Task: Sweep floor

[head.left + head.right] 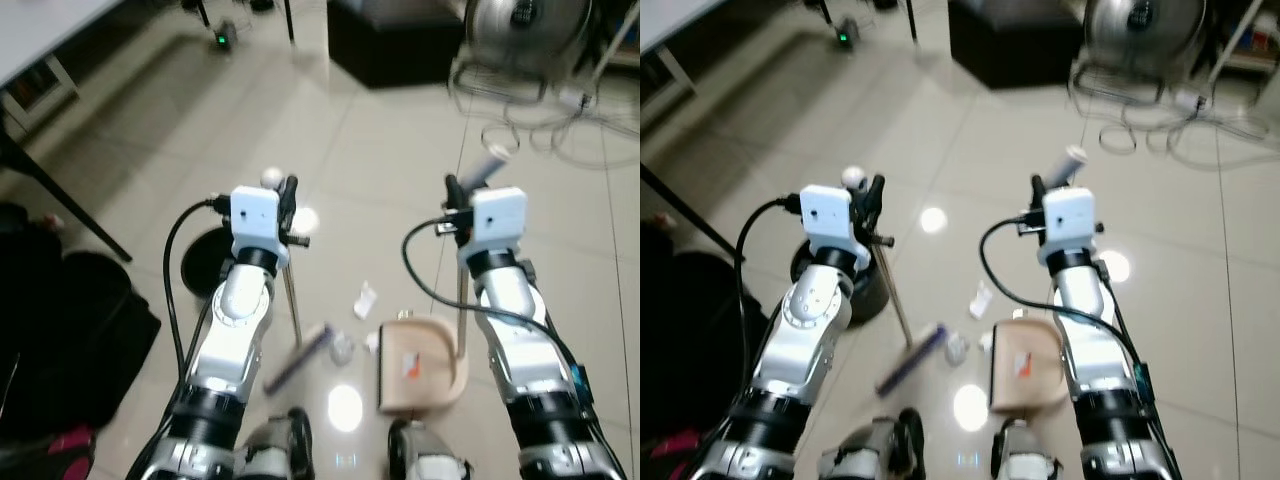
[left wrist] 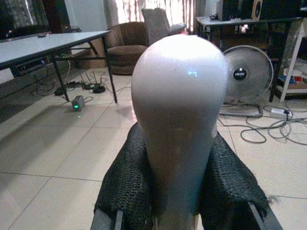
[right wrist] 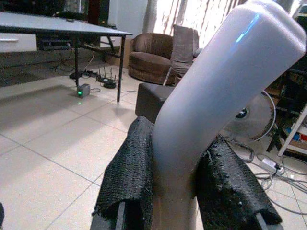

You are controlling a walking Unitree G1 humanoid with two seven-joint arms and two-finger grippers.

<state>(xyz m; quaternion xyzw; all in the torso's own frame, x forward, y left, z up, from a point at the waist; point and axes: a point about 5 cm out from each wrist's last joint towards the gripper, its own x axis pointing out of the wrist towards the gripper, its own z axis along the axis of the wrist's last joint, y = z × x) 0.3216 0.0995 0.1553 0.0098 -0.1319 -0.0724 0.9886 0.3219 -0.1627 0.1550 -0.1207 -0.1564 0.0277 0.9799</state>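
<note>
**Sweep underway: broom and pan both in hand, litter not yet in pan**

Left gripper (image 1: 288,190) is clamped on the rounded top of the broom handle (image 2: 178,120); wrist view shows the padded fingers (image 2: 125,184) pressing it from both sides. Shaft runs down and toward the robot to the broom head (image 1: 298,358), which lies tilted on the tile just left of the dustpan (image 1: 420,366).

Right gripper (image 1: 452,190) is closed round the dustpan handle (image 3: 216,100), w/ the angled grip end sticking out past the fingers. Pan sits on the floor near the robot's feet, to the right of the broom head, mouth facing left toward it.

Litter: a crumpled white scrap (image 1: 366,299) lies on the tile a bit beyond the pan and broom head, apart from both. A small pale bit (image 1: 343,348) sits between brush and pan mouth; too blurred to say what it is.

Progress, as I read it: tools gripped and set side by side, so setup is done. Scrap is outside the pan; pan's inside looks bare apart from an orange label. Remaining: brush the pieces into the pan, then empty it, maybe into the dark round bin (image 1: 205,262) on the left, behind the left arm.
</note>
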